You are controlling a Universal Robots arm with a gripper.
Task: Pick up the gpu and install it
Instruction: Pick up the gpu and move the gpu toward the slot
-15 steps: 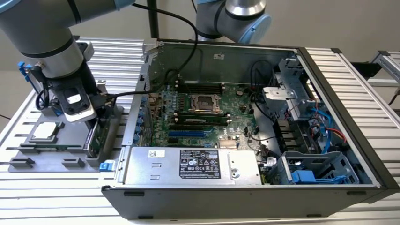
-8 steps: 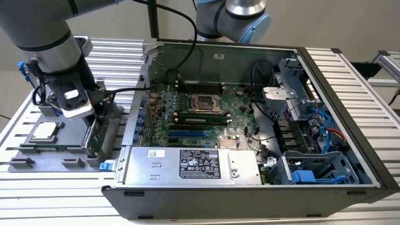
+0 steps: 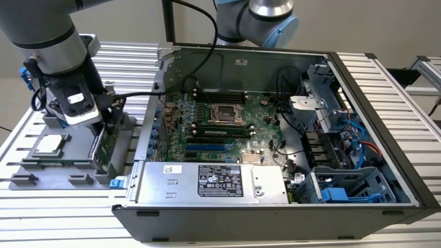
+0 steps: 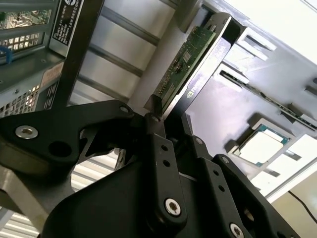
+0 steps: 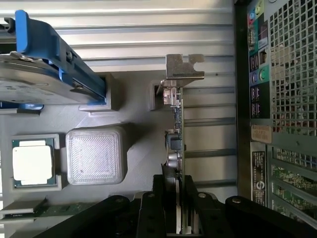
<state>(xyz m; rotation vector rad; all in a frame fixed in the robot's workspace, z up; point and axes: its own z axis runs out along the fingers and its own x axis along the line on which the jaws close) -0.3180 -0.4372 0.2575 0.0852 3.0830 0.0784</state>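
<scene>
The gpu (image 3: 102,146) stands on its long edge in a slot of the grey parts tray (image 3: 34,168), on the exterior view's left beside the open computer case. Its green board (image 4: 190,57) and black shroud face show in the second wrist view. Its silver end bracket (image 5: 183,69) is at the far end in the first wrist view. My gripper (image 3: 95,123) reaches down over the card from above. In both wrist views the black fingers (image 5: 166,201) press against both faces of the gpu (image 5: 177,129) at its near end, so the gripper (image 4: 157,119) is shut on it.
The open computer case (image 3: 375,108) lies on the exterior view's right, with its motherboard (image 3: 220,121), blue slots (image 3: 206,148) and power supply (image 3: 206,182). A square CPU chip (image 5: 32,163) and a hard drive in a blue frame (image 5: 47,74) share the tray. The case's rear panel (image 5: 275,99) is close beside the card.
</scene>
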